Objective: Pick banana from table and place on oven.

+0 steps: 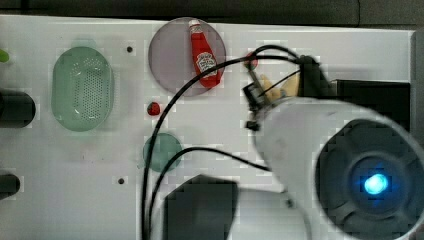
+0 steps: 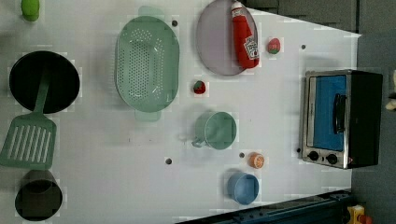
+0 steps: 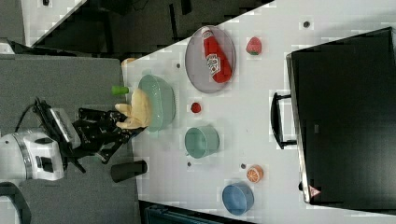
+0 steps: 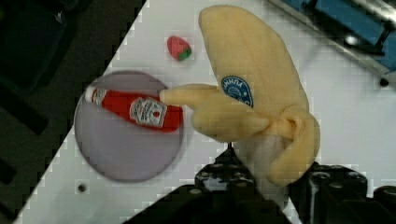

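My gripper [image 4: 273,179] is shut on the banana [image 4: 252,88], a pale cream-yellow fruit with a blue sticker and peeled-back flaps. In the wrist view the white table [image 4: 327,107] lies well below the banana. In the right view the banana, held high in the gripper [image 3: 122,127], hides the green colander's edge, at the right view's left. From above, the banana [image 1: 266,81] shows between the dark fingers of the gripper [image 1: 280,89], just left of the oven [image 1: 375,95]. The oven [image 2: 341,119] has a black top [image 3: 345,126], a blue glass door, a handle and knobs.
A red ketchup bottle [image 1: 204,54] lies on a grey plate [image 1: 170,60]. Strawberries [image 2: 273,45] [image 2: 199,87], a green colander [image 2: 147,63], a green cup [image 2: 218,130], a blue bowl [image 2: 243,188] and an orange slice [image 2: 256,160] dot the table. A black pan [image 2: 44,81] and green spatula [image 2: 29,140] lie at the left view's left.
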Robot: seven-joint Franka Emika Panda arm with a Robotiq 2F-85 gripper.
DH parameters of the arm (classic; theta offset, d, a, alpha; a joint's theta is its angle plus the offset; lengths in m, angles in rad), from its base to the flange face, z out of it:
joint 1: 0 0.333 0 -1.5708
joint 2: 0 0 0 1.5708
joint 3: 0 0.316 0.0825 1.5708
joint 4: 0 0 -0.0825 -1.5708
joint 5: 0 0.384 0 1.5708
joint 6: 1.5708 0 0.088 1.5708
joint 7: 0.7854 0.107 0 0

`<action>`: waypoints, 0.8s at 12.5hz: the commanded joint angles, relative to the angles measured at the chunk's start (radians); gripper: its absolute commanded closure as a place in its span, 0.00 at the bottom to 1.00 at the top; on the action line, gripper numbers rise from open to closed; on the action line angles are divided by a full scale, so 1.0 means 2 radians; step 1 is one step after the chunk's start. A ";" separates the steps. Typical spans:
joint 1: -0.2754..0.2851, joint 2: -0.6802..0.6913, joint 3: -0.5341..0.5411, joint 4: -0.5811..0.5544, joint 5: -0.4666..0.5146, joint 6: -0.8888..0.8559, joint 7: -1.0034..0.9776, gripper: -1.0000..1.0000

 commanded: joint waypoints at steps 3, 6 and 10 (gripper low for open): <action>-0.022 0.090 -0.112 0.043 -0.023 -0.019 -0.190 0.74; -0.027 0.129 -0.177 0.047 -0.023 0.035 -0.267 0.74; -0.031 0.190 -0.235 0.045 -0.002 0.094 -0.354 0.74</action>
